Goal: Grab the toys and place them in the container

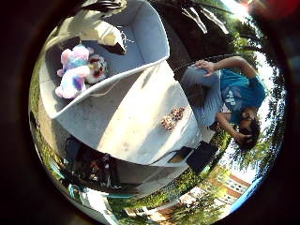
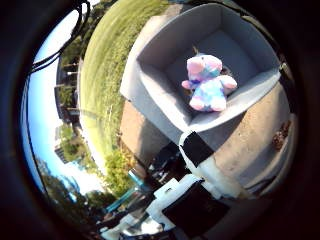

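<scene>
A grey fabric container (image 1: pixel 152 35) stands on a pale table (image 1: pixel 136 117). Inside it lies a pink, blue and white plush toy (image 2: pixel 207 82), and a smaller white plush with red and brown markings (image 1: pixel 97 67) rests against it. A small brown spotted toy (image 1: pixel 172 118) lies out on the table, well apart from the container. My hand (image 2: pixel 192 165) hangs above the container's near rim. Its white and black fingers (image 1: pixel 96 26) reach in relaxed, with nothing held between them.
A person in a teal shirt (image 1: pixel 234 91) sits just beyond the table's far side, touching none of the toys. Dark equipment (image 1: pixel 91 166) sits below the table edge. Grass (image 2: pixel 107 65) and buildings surround the spot.
</scene>
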Controlling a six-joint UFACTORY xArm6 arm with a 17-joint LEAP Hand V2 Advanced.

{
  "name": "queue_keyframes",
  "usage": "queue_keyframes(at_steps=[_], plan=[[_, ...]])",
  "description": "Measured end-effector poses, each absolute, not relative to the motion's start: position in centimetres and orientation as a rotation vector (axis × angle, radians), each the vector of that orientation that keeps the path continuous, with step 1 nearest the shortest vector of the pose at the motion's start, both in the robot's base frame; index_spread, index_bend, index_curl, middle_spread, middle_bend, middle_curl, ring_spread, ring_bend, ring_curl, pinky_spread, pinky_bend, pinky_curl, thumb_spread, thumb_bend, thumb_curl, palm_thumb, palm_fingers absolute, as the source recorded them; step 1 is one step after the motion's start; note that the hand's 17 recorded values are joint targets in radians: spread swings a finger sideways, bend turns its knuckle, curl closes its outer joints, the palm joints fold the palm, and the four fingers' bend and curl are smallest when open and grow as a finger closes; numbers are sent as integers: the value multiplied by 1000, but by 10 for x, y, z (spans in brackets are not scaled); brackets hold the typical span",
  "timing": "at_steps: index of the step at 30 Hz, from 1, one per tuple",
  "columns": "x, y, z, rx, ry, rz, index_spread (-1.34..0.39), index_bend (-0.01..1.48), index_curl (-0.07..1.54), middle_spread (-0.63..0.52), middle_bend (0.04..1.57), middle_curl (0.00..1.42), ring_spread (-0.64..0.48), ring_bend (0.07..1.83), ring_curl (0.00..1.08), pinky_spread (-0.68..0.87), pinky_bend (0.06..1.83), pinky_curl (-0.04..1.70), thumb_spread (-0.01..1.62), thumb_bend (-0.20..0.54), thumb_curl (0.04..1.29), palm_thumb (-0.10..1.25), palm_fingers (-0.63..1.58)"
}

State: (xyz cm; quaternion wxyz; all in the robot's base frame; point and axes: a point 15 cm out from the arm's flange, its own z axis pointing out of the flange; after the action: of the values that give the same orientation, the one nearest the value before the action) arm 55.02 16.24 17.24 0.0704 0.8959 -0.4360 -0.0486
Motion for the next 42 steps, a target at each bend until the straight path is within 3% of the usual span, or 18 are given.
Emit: queue_keyframes(at_steps=[4, 11, 15, 22, 29, 42], plan=[[564, 97, 206, 2683, -1374, -104, -443, 143, 316, 80, 183, 349, 304, 530, 291, 504, 849, 376, 1088, -34, 314, 510, -11], [569, -25, 203, 2588, -1502, -125, -422, 151, 270, 53, 192, 350, 290, 525, 296, 501, 821, 333, 1094, -27, 300, 512, 37], [565, -86, 164, 2492, -1522, -156, -409, 179, 272, 45, 184, 347, 284, 507, 294, 495, 788, 310, 1108, -11, 305, 564, 67], [578, -178, 79, 2401, -1338, -23, -398, 156, 265, 29, 181, 345, 268, 480, 295, 481, 735, 278, 1102, -16, 325, 679, 74], [591, -205, 18, 2420, -1227, 71, -394, 144, 241, 23, 177, 340, 262, 461, 297, 479, 763, 269, 1092, -20, 334, 723, 68], [611, -211, -26, 2372, -962, 246, -375, 146, 212, 34, 186, 335, 261, 471, 308, 476, 816, 260, 1079, -28, 364, 752, 36]])
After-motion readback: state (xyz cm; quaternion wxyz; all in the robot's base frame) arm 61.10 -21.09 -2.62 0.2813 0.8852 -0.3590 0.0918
